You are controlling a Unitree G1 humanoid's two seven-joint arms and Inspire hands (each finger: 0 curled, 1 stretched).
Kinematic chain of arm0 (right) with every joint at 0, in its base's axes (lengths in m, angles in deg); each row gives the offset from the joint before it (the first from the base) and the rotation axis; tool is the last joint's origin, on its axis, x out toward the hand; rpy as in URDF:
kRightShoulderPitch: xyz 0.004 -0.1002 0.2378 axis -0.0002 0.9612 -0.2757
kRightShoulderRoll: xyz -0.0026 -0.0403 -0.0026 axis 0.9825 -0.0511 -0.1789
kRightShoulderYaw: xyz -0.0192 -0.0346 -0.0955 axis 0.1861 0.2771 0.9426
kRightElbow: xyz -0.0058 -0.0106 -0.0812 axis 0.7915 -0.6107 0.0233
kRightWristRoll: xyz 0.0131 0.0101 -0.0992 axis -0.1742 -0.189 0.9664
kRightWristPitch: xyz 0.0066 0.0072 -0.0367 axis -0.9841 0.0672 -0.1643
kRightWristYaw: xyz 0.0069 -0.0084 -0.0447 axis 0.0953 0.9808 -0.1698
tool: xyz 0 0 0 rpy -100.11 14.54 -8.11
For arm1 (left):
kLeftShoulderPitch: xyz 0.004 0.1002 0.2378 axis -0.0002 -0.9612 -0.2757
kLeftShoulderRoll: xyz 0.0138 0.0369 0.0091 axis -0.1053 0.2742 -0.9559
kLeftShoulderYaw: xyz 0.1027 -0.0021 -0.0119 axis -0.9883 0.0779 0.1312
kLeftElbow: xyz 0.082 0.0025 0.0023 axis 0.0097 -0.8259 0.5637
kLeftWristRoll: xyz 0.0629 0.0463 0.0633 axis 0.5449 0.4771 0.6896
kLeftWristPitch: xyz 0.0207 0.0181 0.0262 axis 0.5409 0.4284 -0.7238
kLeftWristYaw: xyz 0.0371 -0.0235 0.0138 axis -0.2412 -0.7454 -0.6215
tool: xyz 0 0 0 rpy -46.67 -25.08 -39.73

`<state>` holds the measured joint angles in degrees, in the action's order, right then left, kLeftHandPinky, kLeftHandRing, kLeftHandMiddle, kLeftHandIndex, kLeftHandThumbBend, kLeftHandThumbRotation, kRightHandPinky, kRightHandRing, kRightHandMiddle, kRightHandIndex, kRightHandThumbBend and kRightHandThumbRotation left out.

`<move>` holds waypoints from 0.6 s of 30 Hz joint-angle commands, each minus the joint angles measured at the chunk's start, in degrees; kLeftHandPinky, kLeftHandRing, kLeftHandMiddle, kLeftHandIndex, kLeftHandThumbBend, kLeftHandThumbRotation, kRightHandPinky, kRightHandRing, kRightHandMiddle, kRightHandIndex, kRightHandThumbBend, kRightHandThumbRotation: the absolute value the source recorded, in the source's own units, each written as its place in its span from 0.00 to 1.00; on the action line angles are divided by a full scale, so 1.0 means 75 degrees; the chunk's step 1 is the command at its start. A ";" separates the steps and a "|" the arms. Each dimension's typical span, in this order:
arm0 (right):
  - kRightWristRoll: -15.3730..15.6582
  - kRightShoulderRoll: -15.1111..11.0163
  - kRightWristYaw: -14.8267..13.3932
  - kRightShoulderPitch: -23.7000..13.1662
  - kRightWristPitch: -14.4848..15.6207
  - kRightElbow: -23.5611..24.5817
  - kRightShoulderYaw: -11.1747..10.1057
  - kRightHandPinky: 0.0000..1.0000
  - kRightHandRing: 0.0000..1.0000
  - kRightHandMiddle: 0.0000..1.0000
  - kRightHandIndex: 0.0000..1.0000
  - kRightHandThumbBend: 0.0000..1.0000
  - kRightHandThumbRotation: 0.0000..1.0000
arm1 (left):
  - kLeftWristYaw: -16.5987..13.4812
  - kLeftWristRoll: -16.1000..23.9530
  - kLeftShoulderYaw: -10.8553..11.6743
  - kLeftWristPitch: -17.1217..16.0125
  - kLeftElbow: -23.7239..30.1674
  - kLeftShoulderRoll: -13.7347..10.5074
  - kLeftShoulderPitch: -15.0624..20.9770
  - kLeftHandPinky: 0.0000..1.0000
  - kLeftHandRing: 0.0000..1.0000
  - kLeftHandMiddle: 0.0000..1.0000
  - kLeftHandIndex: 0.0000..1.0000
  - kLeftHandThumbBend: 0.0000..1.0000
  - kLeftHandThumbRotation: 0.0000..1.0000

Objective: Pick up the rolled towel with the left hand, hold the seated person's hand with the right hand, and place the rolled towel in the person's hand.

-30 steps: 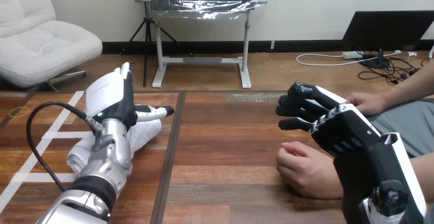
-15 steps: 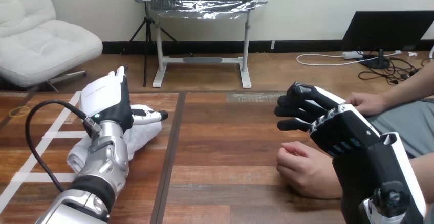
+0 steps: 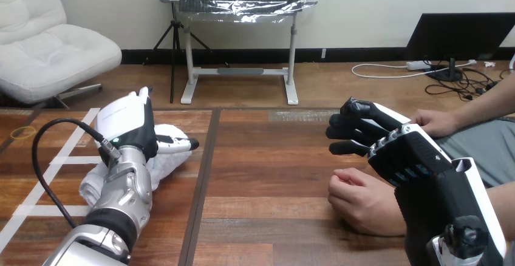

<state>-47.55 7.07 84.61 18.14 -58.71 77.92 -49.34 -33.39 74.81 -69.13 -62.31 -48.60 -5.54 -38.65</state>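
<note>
The white rolled towel [image 3: 165, 156] lies on the table's left part, largely covered by my left hand [image 3: 126, 120]. That hand sits on top of the towel with its back toward me, open, its thumb [image 3: 177, 144] stretched to the right across the roll. My right hand [image 3: 401, 147] hovers at the right, open with loosely bent fingers [image 3: 344, 133] and nothing in them. The person's hand [image 3: 359, 200] rests as a loose fist on the table just below and in front of it, apart from it. A second hand of the person [image 3: 436, 122] lies behind my right hand.
White tape lines [image 3: 57, 160] cross the table's left part, and a dark seam [image 3: 203, 181] runs front to back beside the towel. Bare wood [image 3: 267, 169] stretches between the towel and the person's hand.
My left hand has sunk a little onto the towel and its thumb has dropped lower across the roll. My right hand and the person's hands have stayed put.
</note>
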 commanded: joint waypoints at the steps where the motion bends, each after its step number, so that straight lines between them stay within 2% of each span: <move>1: -0.0093 -0.0070 0.0023 -0.0327 -0.0052 0.0179 -0.0087 0.71 0.76 0.78 0.79 0.98 1.00 | 0.0089 0.0045 -0.0082 0.0105 -0.0073 -0.0095 0.0753 1.00 0.98 0.99 0.97 0.95 0.45; 8: -0.0088 -0.0043 0.0009 -0.0284 -0.0050 0.0234 -0.0097 0.72 0.76 0.77 0.79 0.98 1.00 | 0.0443 -0.0045 -0.0062 0.0228 -0.0126 -0.0064 0.0795 1.00 0.99 1.00 0.97 0.94 0.47; 18: -0.0183 -0.0064 0.0046 -0.0248 -0.0023 0.0327 -0.0060 0.72 0.76 0.77 0.79 1.00 1.00 | 0.0695 -0.0084 -0.0059 0.0367 -0.0202 -0.0003 0.0843 1.00 0.98 0.99 0.96 0.97 0.50</move>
<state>-48.08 7.02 84.89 18.25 -58.71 77.98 -49.44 -28.68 74.35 -69.38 -59.81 -50.02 -5.45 -37.87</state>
